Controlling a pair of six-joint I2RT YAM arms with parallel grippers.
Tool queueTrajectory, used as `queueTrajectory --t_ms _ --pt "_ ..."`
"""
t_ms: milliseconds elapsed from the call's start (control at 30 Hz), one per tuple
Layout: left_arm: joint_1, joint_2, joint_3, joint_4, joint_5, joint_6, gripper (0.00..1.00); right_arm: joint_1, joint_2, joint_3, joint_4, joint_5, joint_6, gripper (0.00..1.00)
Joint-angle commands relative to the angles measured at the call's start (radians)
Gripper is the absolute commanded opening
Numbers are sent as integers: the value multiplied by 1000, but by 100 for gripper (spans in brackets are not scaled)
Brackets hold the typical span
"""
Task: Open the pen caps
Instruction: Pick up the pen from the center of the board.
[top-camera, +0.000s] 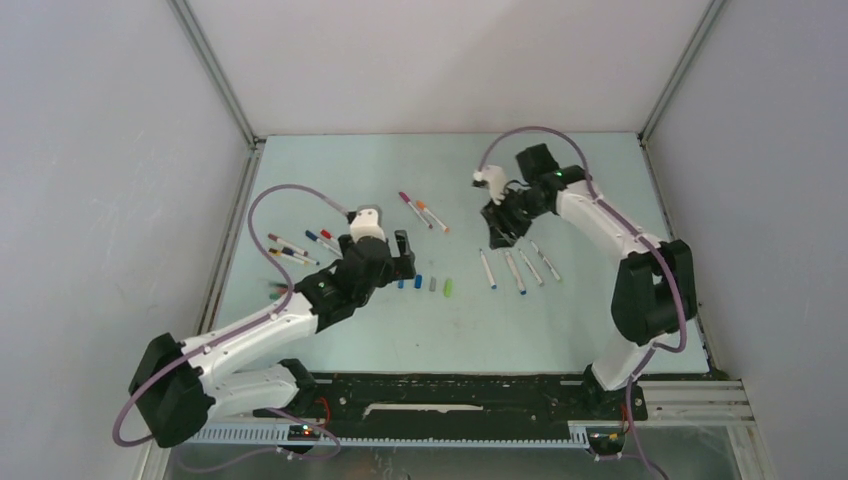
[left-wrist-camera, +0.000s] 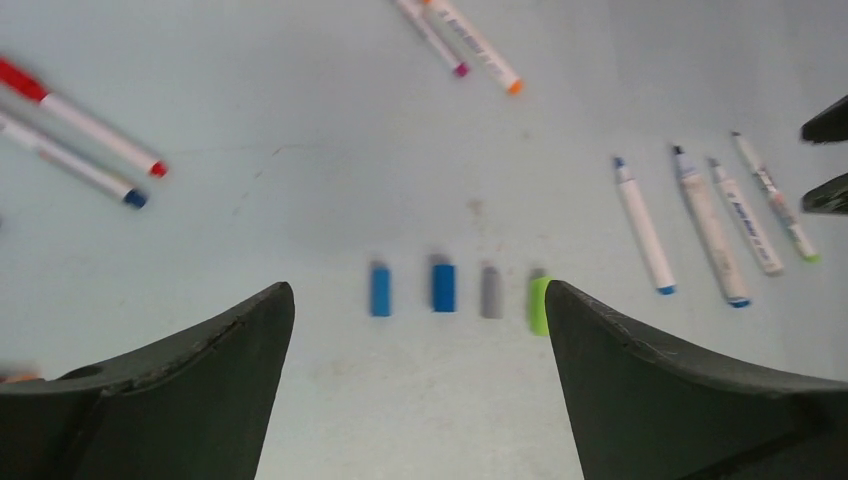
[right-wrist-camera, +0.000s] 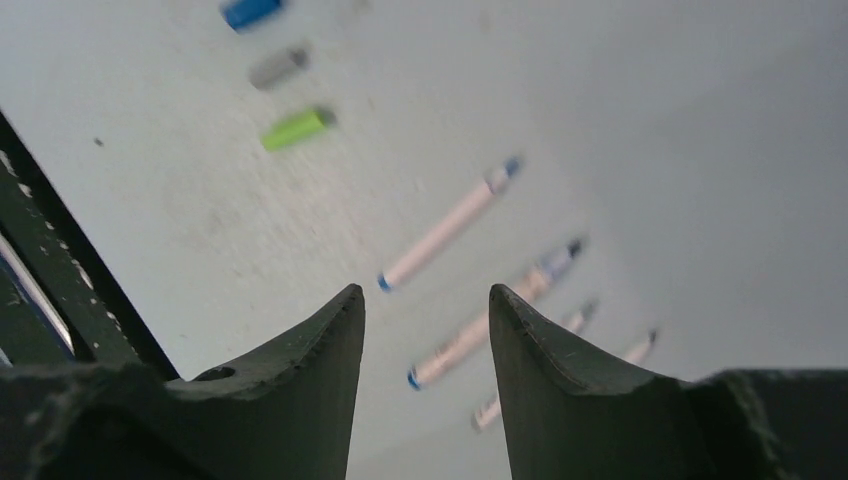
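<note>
- So, four caps (left-wrist-camera: 443, 287) lie off in a neat row on the bench (left-wrist-camera: 300, 150): two blue, one grey and a green cap (left-wrist-camera: 539, 305) at the right end.
- The left hand (left-wrist-camera: 417, 288) hangs over that row with its jaws spread wide and nothing in them.
- The right hand (right-wrist-camera: 425, 292) is about half open and empty, above four bare pens (left-wrist-camera: 643, 225) lying side by side to the right of the caps.
- Capped pens (left-wrist-camera: 470, 45) wait further back, with more (left-wrist-camera: 85, 125) off to the left, so the job looks roughly a third done.
- Next, I judge, one hand must pick up a capped pen by its barrel while the other pinches the coloured end and pulls straight.
- The barrels are thin, white, smooth and round, so they are likely to roll; the caps are short, slick plastic stubs and offer little to grip.
</note>
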Motion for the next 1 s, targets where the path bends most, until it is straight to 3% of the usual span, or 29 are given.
queueTrajectory --t_ms 0,133,267,400,633,967 --pt "51 -106 -112 57 -29 -46 98 128 137 276 -89 -5 0 52" --pt "68 -196 -187 75 -35 -74 98 188 341 524 -147 12 94 54" --pt "70 -269 -236 75 -57 -89 98 242 518 731 -137 184 203 54" --pt "73 -330 -281 87 -91 -101 100 253 627 874 -123 244 257 52" --pt "74 -368 -303 101 -131 -99 100 263 741 971 -105 293 274 44" --pt "76 -341 -307 126 -130 -102 100 268 823 1023 -102 299 282 41"
